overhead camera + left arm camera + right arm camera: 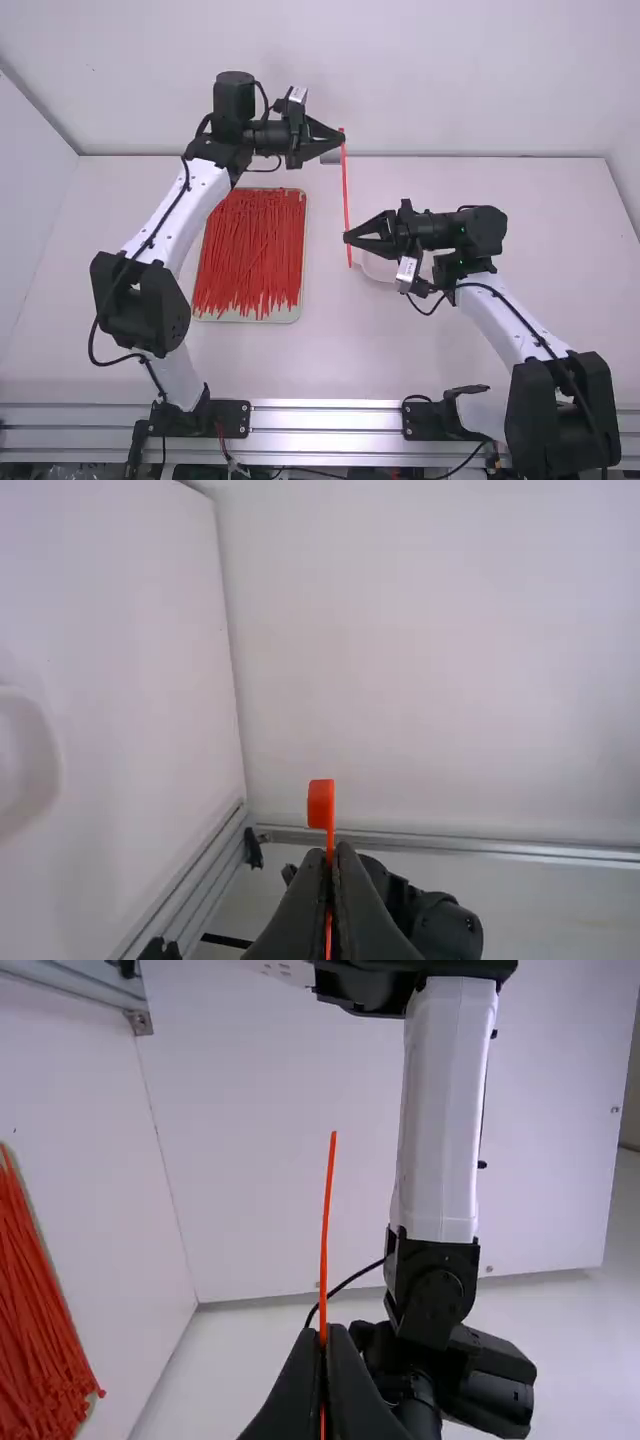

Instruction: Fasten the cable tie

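Toward the left edge of the white surface (520, 210) a flat beige tray (303, 240) is laid, and a thick pile of spare red ties (250, 255) is spread over it, their lengths running from the near side to the far side; the same pile (30, 1310) is seen at the margin of the right wrist view. Beyond the tray's far right corner, close to the far edge of the surface, the left claw (338, 143) is held clear of the surface, its fingers pressed narrowly together on one end of a single red cable tie (346, 195). In the left wrist view the claw (328, 855) is shown clamped on the strap, with the tie's square head (321, 803) standing just past the fingertips. From there the cable tie is stretched almost straight toward the near edge, over the middle of the surface. Its other end is gripped by the right claw (349, 238), which is likewise closed tight on the strap; in the right wrist view the thin tail (327, 1220) is seen rising beyond that claw (323, 1335). Just beside the right claw, a shallow white dish is seen on the surface.
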Motion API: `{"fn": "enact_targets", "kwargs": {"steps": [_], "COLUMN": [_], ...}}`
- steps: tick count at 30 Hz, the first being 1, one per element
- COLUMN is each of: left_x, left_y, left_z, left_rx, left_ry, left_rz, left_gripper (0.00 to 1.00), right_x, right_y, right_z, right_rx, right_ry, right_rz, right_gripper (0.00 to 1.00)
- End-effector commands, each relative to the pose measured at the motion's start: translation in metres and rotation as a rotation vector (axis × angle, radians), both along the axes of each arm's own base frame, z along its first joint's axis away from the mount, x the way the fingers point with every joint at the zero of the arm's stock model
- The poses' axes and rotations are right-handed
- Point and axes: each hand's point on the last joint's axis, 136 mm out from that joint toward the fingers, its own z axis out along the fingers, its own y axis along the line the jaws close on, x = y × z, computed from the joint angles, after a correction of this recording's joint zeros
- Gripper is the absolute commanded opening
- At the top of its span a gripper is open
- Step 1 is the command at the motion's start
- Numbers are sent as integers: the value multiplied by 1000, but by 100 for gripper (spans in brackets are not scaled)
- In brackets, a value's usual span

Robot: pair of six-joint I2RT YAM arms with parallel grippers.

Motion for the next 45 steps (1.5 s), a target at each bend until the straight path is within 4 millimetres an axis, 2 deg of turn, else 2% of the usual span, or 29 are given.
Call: {"fn": "enact_targets", "kwargs": {"steps": [1,6,12,13,15,17,21,23,25,27,28,30,35,41,45], "left_x": [-14,-15,-18,-18,-18,-18,-19,-23,-22,-21,-20,-21,-27,-25,-25], "left_y": [-10,-10,-12,-12,-12,-12,-12,-12,-12,-12,-13,-13,-15,-16,-15], "left_z": [5,4,-3,-3,-3,-3,-5,-5,-6,-5,-1,5,24,42,54], "left_rx": [-6,-4,16,16,16,17,22,16,24,35,40,37,15,34,42], "left_ry": [-37,-48,-52,-52,-61,-59,-88,-110,-145,-246,-351,-472,-803,-1191,-1394], "left_rz": [-58,-64,-74,-74,-78,-78,-84,-110,-113,-119,-130,-152,-211,-204,-194], "left_gripper": [2,2,2,2,2,2,2,2,2,2,2,2,2,2,2], "right_x": [1,-1,2,2,11,14,3,0,7,30,45,56,67,69,73], "right_y": [-1,-1,-1,-1,0,0,0,-1,0,2,1,0,-6,-9,-8], "right_z": [-2,-2,-2,-2,3,3,-10,-18,-18,-7,2,14,50,92,100], "right_rx": [-3,-41,-82,-82,-55,-47,-103,-132,-120,-46,16,72,131,132,126], "right_ry": [36,276,653,653,804,819,724,748,827,1045,1164,1273,1515,1820,1912], "right_rz": [-6,11,11,11,-24,-34,16,40,11,-80,-127,-151,-116,-32,-29], "right_gripper": [0,0,0,0,0,0,0,0,0,0,0,0,0,0,0]}}
